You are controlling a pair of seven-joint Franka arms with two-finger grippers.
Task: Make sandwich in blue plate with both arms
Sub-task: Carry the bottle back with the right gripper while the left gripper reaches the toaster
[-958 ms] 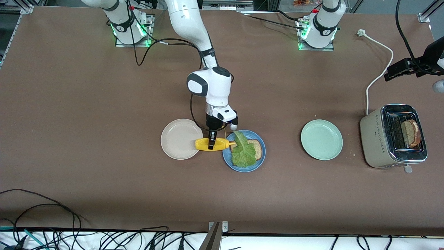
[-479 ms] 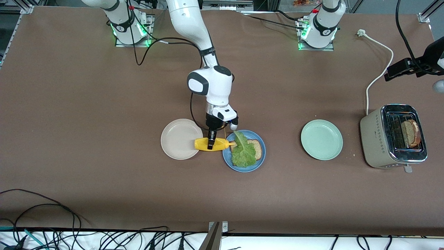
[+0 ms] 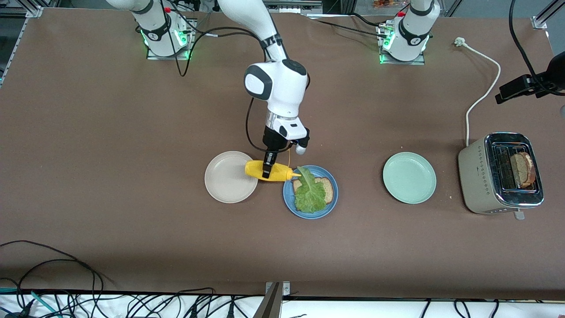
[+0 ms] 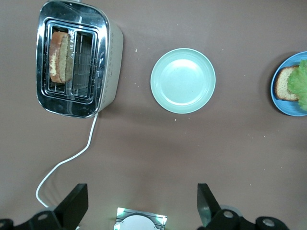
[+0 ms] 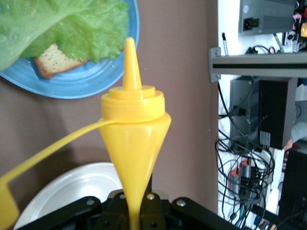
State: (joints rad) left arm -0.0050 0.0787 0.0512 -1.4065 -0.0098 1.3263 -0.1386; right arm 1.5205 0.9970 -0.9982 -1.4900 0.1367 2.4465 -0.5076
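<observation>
The blue plate (image 3: 318, 212) holds a bread slice (image 3: 328, 189) with a green lettuce leaf (image 3: 309, 193) lying on it. My right gripper (image 3: 267, 170) is shut on a yellow squeeze bottle (image 3: 253, 168), held sideways in the air over the gap between the beige plate and the blue plate. The nozzle points toward the lettuce. In the right wrist view the bottle (image 5: 134, 124) is pinched in the right gripper (image 5: 136, 215), its cap strap hanging loose, above the gap between the plates. Another bread slice (image 3: 523, 169) stands in the toaster. My left gripper (image 4: 141, 190) hangs high, open and empty.
A beige plate (image 3: 223, 182) lies beside the blue plate toward the right arm's end. A mint-green plate (image 3: 409, 177) and a steel toaster (image 3: 481, 181) with a white cord (image 3: 481, 95) lie toward the left arm's end. Cables trail along the front edge.
The right arm has lifted the yellow bottle higher and carried it slightly toward the robots' bases. The plates, bread and lettuce have not moved.
</observation>
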